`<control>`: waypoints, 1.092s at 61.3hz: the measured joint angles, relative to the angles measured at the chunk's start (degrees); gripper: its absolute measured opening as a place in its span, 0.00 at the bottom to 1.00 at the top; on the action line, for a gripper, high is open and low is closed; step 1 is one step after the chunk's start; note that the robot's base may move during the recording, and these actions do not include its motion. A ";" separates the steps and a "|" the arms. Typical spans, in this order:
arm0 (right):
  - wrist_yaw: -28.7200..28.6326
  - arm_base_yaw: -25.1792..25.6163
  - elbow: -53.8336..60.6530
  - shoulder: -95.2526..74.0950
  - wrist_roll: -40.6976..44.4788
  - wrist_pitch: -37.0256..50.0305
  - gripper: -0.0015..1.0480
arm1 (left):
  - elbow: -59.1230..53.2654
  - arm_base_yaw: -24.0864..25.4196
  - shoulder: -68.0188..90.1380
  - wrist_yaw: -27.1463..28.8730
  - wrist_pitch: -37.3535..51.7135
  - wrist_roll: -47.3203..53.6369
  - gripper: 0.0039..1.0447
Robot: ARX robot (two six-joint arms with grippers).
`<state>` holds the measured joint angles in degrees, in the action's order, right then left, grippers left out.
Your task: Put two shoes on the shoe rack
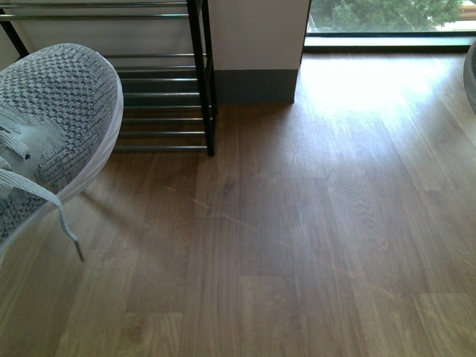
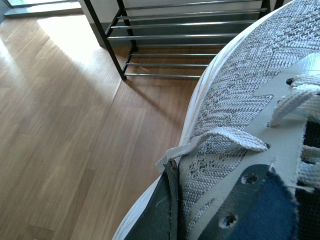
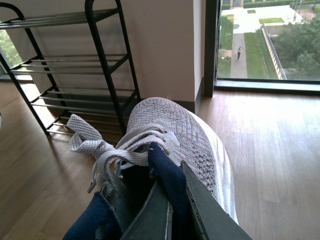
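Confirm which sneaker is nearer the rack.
The left sneaker, toe just before the rack shelves; the right sneaker is farther off, toward the window.

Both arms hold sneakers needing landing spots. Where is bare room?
The rack shows bare shelf rods. The floor between rack, wall and window is open. Crowded only around the left sneaker, hanging before the rack, and the right sneaker.

Daylight pours in through the window (image 1: 387, 18) and leaves a washed-out patch of glare on the floor (image 1: 357, 82) right below it. Farther from the window the wood dims evenly. The sneaker (image 1: 52, 111) throws a soft shadow beneath itself. Its nearest parts look slightly soft in both wrist views.
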<state>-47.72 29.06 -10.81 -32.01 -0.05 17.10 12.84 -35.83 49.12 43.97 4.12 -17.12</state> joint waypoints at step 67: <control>0.24 0.11 0.04 0.15 -0.13 0.00 0.01 | -0.02 -0.02 -0.11 -0.22 0.00 0.00 0.01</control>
<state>-47.48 29.17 -10.76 -31.86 -0.19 17.10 12.82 -35.86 49.01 43.75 4.12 -17.12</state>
